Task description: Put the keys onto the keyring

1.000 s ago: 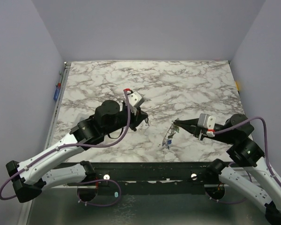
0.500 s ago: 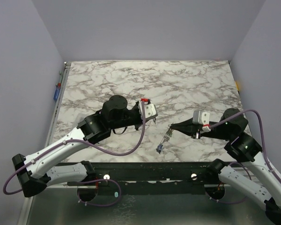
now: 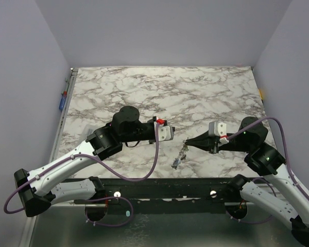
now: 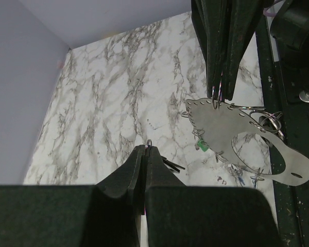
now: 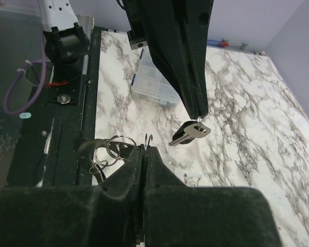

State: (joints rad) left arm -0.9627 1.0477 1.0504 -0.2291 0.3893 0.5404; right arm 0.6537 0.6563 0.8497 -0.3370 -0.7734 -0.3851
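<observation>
Keyring (image 5: 149, 137) with keys (image 3: 181, 155) in right end effector's (image 4: 217, 91) tight pinch; single key (image 5: 190, 132) (silvery) in left end effector's (image 5: 198, 116).

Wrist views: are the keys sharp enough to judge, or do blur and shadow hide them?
Left wrist: the metal plate and small keys under it are fairly sharp; the near fingers are a black mass. Right wrist: the held key is crisp. Top view: keys too tiny to resolve.

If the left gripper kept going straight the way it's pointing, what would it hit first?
Probably the marble table. In its wrist view the left gripper, shut on a key, aims just beside the right gripper and the keyring cluster it holds; depth is unclear, so it might clip them.
</observation>
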